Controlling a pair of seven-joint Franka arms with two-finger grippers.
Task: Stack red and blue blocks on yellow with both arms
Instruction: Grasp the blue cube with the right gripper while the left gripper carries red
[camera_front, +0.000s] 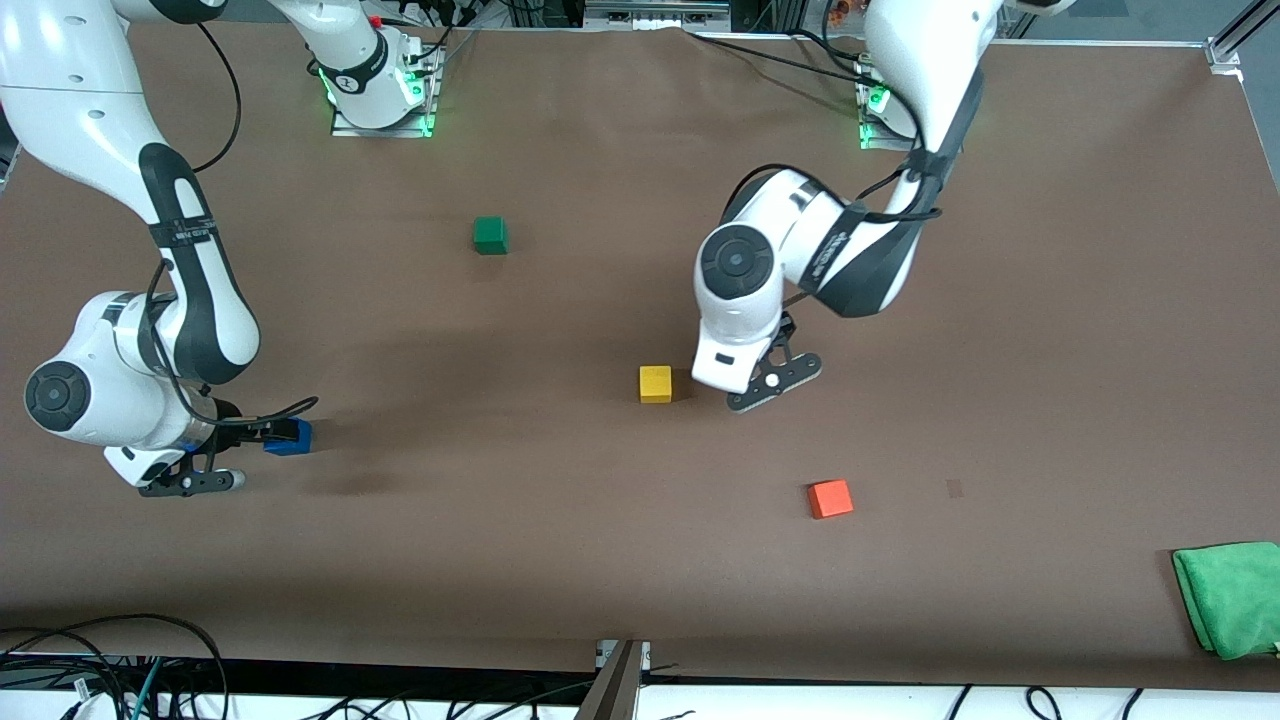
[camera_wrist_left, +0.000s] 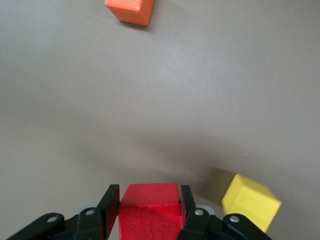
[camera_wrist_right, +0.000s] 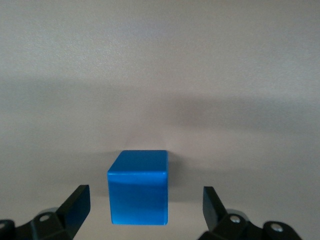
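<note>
The left tool (camera_wrist_left: 150, 212) grips the red block (camera_wrist_left: 149, 210), a matte crimson cube, with a black finger pressed flat on each side; it hangs just beside the yellow cube (camera_front: 655, 383), toward the left arm's end of the desk (camera_front: 560, 560). The yellow cube sits flat on the brown matte surface, sharp-edged and plain. The right tool (camera_wrist_right: 145, 207) is spread wide around the blue block (camera_wrist_right: 138, 186), a smooth bright cube resting on the desk at the right arm's end, with clear gaps to both fingers. A lighter orange-red cube (camera_front: 830, 498) lies nearer the camera than the yellow one; a green cube (camera_front: 490, 235) lies farther. A folded green cloth (camera_front: 1230, 598) rests at the desk's corner
</note>
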